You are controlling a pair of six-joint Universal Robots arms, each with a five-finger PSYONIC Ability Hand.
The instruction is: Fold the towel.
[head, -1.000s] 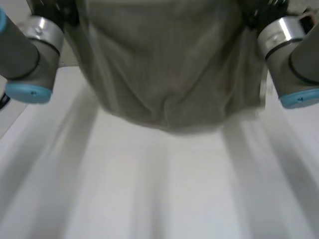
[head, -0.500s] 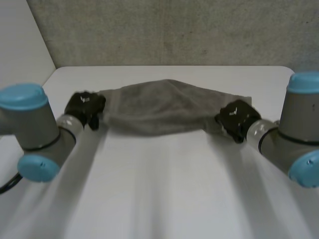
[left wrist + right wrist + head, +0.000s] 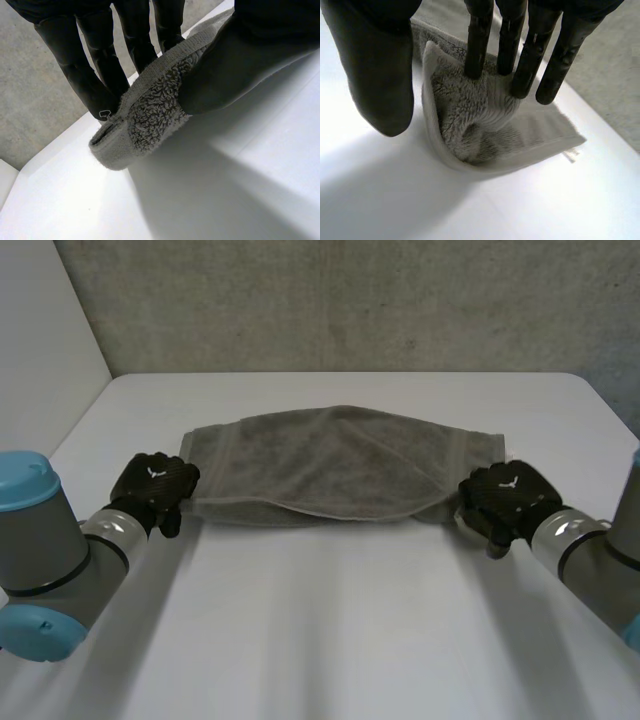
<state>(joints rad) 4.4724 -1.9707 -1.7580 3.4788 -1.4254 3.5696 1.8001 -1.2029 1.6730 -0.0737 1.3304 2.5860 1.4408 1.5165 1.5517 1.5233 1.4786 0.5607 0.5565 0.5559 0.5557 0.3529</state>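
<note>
A grey towel point(image 3: 330, 465) lies folded in half across the middle of the white table point(image 3: 330, 630), its upper layer sagging toward the near edge. My left hand point(image 3: 152, 485) is at the towel's left end. In the left wrist view the thumb point(image 3: 250, 60) and fingers point(image 3: 95, 75) pinch the doubled towel point(image 3: 150, 115) edge between them. My right hand point(image 3: 510, 498) is at the towel's right end. There its fingers point(image 3: 527, 60) are straight, their tips resting on the rumpled towel point(image 3: 480, 135) corner, and the thumb point(image 3: 380, 75) stands apart from the cloth.
A grey wall point(image 3: 350, 300) runs behind the table's far edge. Bare white tabletop stretches between my arms toward the near side and beyond the towel to the far edge.
The towel came down from hanging close in front of the camera to lying folded on the table. My right hand's fingers have opened off the cloth; the left still pinches its end.
</note>
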